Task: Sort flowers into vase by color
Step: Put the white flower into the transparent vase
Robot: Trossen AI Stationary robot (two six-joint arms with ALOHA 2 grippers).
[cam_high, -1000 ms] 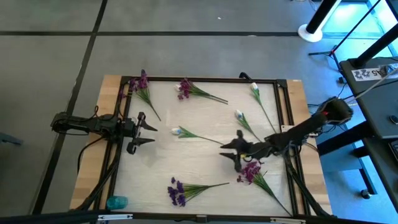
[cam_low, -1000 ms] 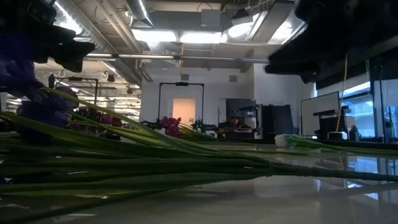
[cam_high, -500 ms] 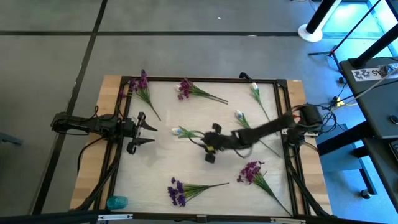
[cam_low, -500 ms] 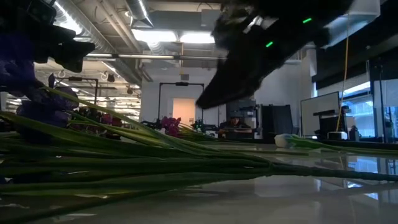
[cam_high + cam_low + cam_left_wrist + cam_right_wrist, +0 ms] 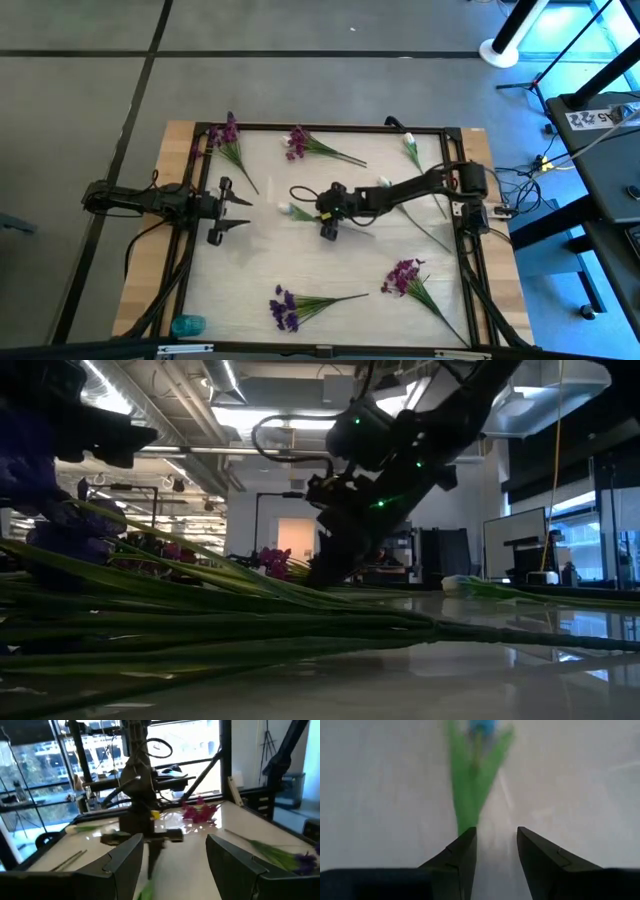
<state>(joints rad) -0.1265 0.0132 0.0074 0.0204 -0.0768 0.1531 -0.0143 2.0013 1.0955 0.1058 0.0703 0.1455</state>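
Several flowers lie flat on the white table top. The purple ones are at the far left [image 5: 225, 135], far middle [image 5: 297, 142], near right [image 5: 405, 275] and near middle [image 5: 285, 308]. White-bud ones lie at the far right [image 5: 410, 145], right of centre [image 5: 385, 185] and centre [image 5: 292, 212]. My right gripper [image 5: 318, 213] stands open and slanted down over the centre flower's stem. In its wrist view the green stem [image 5: 467, 795] runs up to its left finger and the bud [image 5: 482, 726] lies ahead. Whether they touch, I cannot tell. My left gripper [image 5: 238, 212] waits open at the left edge. The vase is out of view.
A dark frame [image 5: 330, 127] borders the white top, with wooden strips outside it. A small teal object [image 5: 187, 325] lies at the near left corner. In the low view, green stems [image 5: 250, 625] fill the foreground, and my right arm [image 5: 390, 460] slopes down behind them.
My right gripper has swung from beside the near right purple flower toward the table's left and a little toward the far edge. It has sunk and tipped farther down, and now stands over the centre white-bud flower. No flower has moved.
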